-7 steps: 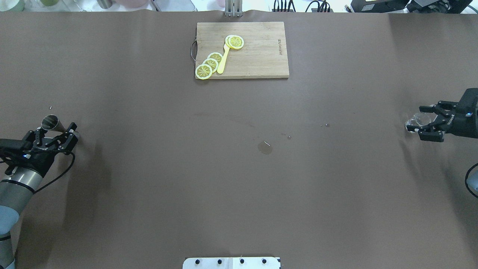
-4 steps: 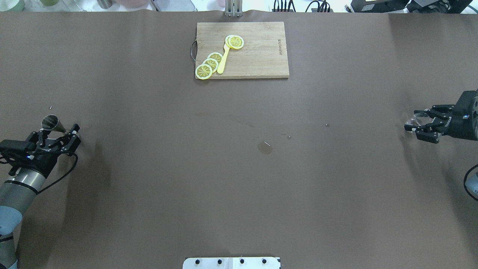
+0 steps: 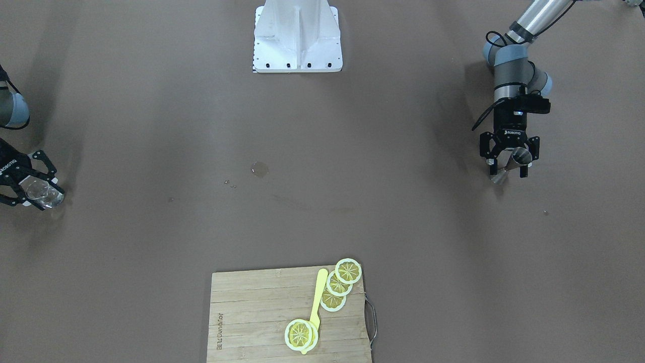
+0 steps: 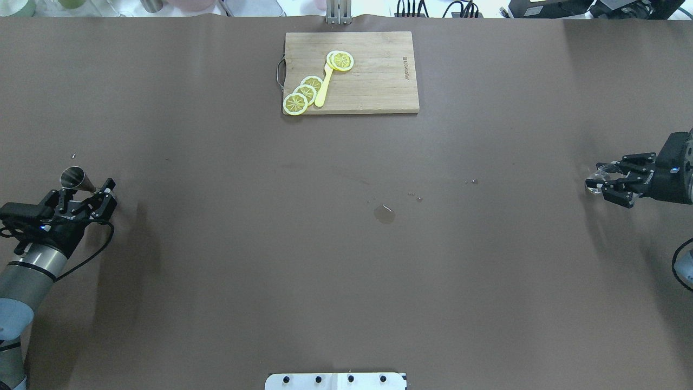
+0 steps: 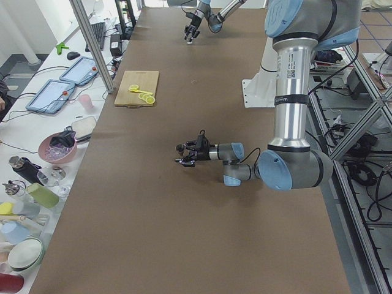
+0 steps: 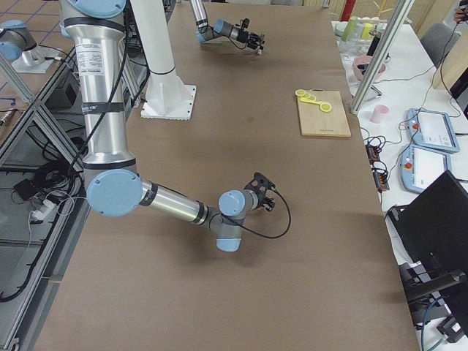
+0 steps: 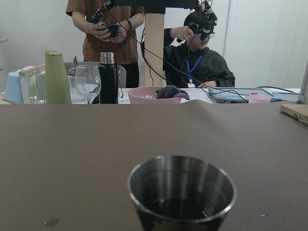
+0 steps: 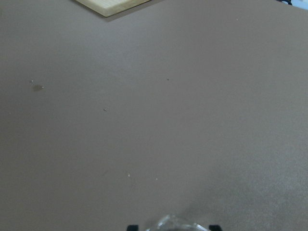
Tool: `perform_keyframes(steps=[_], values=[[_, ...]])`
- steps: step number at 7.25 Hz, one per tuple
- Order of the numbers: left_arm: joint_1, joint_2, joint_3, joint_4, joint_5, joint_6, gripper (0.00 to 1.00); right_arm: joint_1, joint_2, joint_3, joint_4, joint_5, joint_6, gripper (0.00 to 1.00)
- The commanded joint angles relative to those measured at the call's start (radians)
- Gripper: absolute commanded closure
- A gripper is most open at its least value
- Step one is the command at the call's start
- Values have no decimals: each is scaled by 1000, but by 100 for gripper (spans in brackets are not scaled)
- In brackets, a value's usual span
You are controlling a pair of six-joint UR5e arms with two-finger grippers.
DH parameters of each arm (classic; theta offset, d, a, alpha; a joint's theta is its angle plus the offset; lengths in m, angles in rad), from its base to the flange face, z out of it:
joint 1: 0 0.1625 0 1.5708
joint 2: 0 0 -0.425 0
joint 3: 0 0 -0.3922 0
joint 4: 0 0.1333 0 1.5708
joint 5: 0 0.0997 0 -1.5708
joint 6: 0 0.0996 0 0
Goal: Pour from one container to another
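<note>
A steel jigger (image 4: 72, 176) stands upright at the table's left end. My left gripper (image 4: 85, 190) lies level with it, one finger on each side, and looks open with a gap at the cup (image 3: 518, 159). The left wrist view shows the cup's rim (image 7: 182, 192) close up with dark liquid inside. At the right end, my right gripper (image 4: 595, 179) is shut on a clear glass (image 4: 600, 174). The front view shows the same glass (image 3: 43, 194) between its fingers. Only its rim (image 8: 180, 225) peeks into the right wrist view.
A wooden cutting board (image 4: 373, 76) with lemon slices and a yellow tool lies at the far middle. A small puddle (image 4: 384, 215) and a few droplets mark the table's centre. Bottles, a wine glass (image 7: 87, 84) and two people are beyond the far edge.
The right gripper's fingers have narrowed onto the glass and the hand has shifted slightly. The left gripper has tilted and settled a little around the jigger, which has not moved.
</note>
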Motion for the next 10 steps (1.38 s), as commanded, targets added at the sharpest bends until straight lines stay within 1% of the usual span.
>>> perform_keyframes(steps=[1,2,3,4,5,6,7,9,10], values=[[6,0,1,2,0,-1,83,3,6,50,-15,59,-5,100],[6,0,0,2,-2,-2,95,4,38,59,-21,87,-8,100],[6,0,0,-1,-2,-4,100,0,67,58,-25,114,-9,100],[6,0,-2,-1,-3,-5,100,6,100,59,-59,160,-11,100],[6,0,-3,-3,-3,-4,100,30,155,61,-118,224,-14,100],[6,2,-9,-3,-3,-2,100,45,203,63,-165,252,-18,100],[6,6,-17,-3,-6,7,100,42,226,73,-195,254,-20,100],[6,15,-66,-1,-23,10,100,42,266,128,-294,270,-53,100],[4,19,-98,0,-99,10,100,42,277,145,-345,270,-125,100]])
